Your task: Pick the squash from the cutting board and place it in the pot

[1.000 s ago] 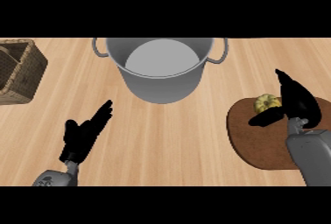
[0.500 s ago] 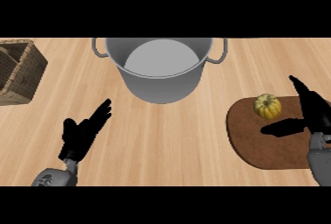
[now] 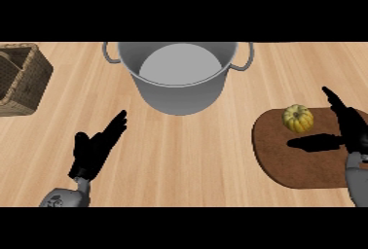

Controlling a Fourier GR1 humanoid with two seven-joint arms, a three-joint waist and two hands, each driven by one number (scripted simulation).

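- Squash (image 3: 298, 118) sits on cutting board (image 3: 302, 165), upper part, well apart from pot (image 3: 183, 92).
- Right hand (image 3: 350, 127) spread wide just beside squash, nothing held.
- Left hand (image 3: 97, 148) open w/ fingers straight, over worktop (image 3: 215, 146).

Light wooden counter (image 3: 215, 146); wicker basket (image 3: 22, 78)

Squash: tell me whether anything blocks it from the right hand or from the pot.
Nothing visible does. The right hand is open just right of the squash on the cutting board, and only bare counter lies between the squash and the pot.
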